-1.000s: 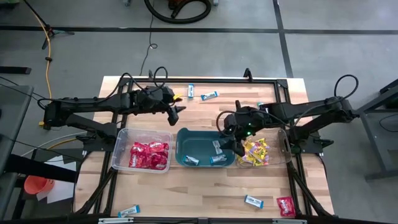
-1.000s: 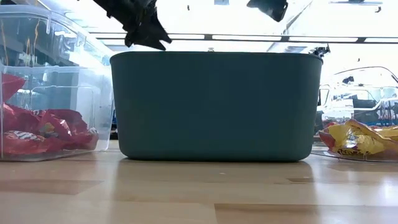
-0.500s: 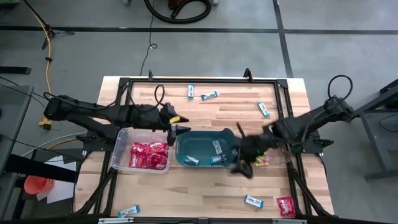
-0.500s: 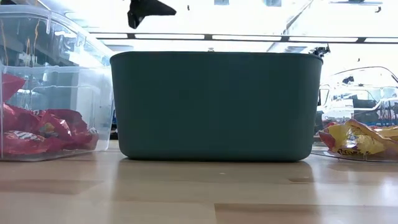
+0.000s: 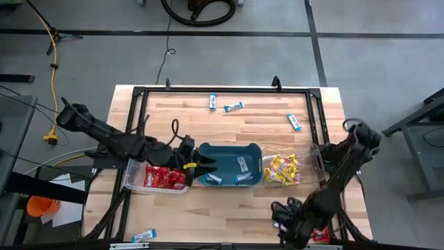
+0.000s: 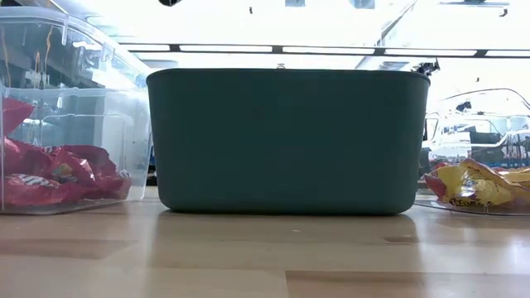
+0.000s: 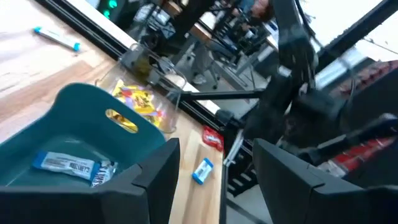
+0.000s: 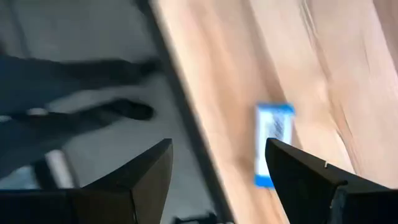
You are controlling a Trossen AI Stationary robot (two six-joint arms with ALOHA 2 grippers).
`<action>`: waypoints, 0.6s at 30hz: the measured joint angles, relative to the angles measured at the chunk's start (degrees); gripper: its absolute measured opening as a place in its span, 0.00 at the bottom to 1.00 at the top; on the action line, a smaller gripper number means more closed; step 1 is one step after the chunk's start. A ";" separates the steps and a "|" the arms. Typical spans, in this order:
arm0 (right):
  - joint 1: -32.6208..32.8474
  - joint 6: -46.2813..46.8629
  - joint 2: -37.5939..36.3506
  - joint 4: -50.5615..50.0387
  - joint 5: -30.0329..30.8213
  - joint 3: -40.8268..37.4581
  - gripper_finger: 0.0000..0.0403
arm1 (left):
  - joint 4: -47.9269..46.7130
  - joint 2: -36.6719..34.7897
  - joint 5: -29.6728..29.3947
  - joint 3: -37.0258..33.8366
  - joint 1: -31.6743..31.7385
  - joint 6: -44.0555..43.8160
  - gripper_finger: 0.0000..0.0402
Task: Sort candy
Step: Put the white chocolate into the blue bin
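Teal tub (image 5: 229,164) mid-desk holds blue-and-white candy (image 5: 241,164); left gripper (image 5: 201,164) open, empty, at its left rim; right gripper (image 5: 284,223) open, empty, over a blue-and-white packet (image 8: 272,144) near the front edge.

I see red packets (image 5: 165,176) heaped in the clear bin at lower left; yellow ones (image 5: 283,170) piled right of centre; blue-and-white ones (image 5: 241,164) in the teal tub; more blue-and-white strays (image 5: 234,106) lie flat near the top edge.
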 joint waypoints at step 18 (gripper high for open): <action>-0.71 5.59 19.36 -7.06 -9.60 0.35 0.62 | 1.00 1.40 -5.06 -0.04 -1.13 -0.90 0.47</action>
